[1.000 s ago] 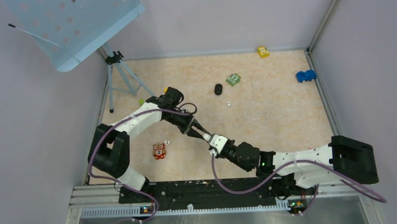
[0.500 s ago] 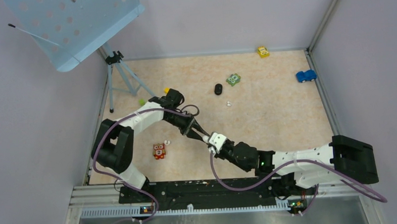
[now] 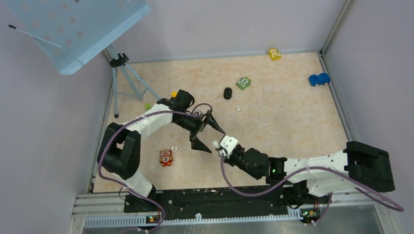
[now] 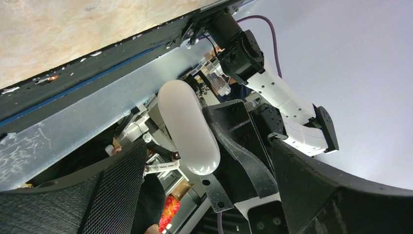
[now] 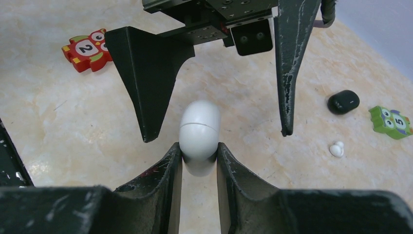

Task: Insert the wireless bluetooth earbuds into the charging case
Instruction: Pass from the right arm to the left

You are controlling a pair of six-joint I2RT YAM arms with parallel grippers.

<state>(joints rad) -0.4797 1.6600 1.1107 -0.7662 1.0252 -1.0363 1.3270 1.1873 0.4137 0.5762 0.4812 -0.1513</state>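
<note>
Right wrist view gives the plainest reading of progress: the white case [image 5: 199,127] is pinched at its lower end by the right gripper [image 5: 199,155], whose jaws are clenched on it. A thin seam runs across the case and the two halves meet along it, so the lid looks closed. The left gripper [image 3: 215,140] is spread wide, one finger on either side of the case's upper half and neither touching it. The left wrist view shows the same: the case stands clear of the broad black finger beside it.

No earbud is in the case. One white earbud [image 5: 336,149] lies on the table [image 3: 279,119], well to the side of the case and near the green owl [image 5: 389,122]. A second white earbud [image 3: 174,148] rests just beside the red owl [image 3: 165,158] in the top view. A black oval thing [image 5: 343,102] sits near the first earbud; I cannot tell whether it is an earbud or something else.

By my judgement the task is at an early stage. The case is in hand and raised between the two arms, but nothing is inserted. What remains is opening the lid, fetching each earbud from the table, seating it in the case, and closing it.
</note>
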